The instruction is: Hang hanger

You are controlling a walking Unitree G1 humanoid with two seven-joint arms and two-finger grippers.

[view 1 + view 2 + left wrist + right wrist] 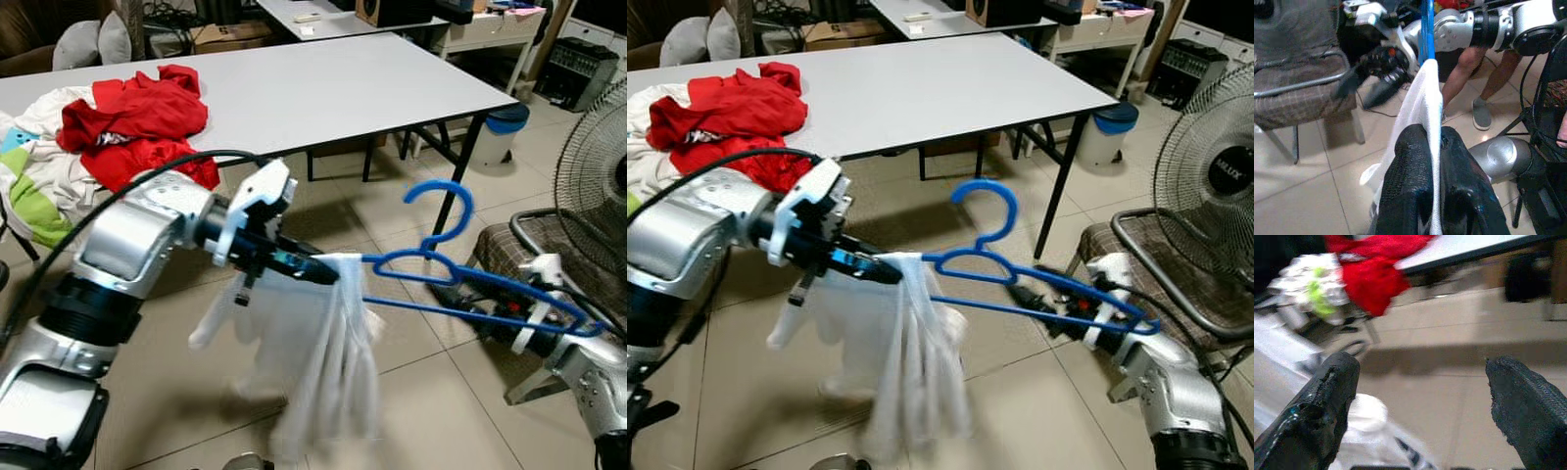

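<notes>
One gripper carried the load: the left gripper (328, 271) pinched tight on the cloth (323, 362) draped over the blue hanger's (460, 279) left end; the right gripper (1420, 401) gaped wide, empty, by its right end; one tug could drop it; tiled floor (431, 392), table (323, 88) far, fan (593, 166) right.

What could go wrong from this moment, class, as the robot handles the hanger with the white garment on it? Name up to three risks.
1. The white garment drapes over one end of the blue hanger, pinched by the left gripper; it could slide off.
2. The right gripper has its fingers spread wide at the hanger's other end, so the hanger may drop.
3. The hook points towards the table; it could snag the edge.
</notes>
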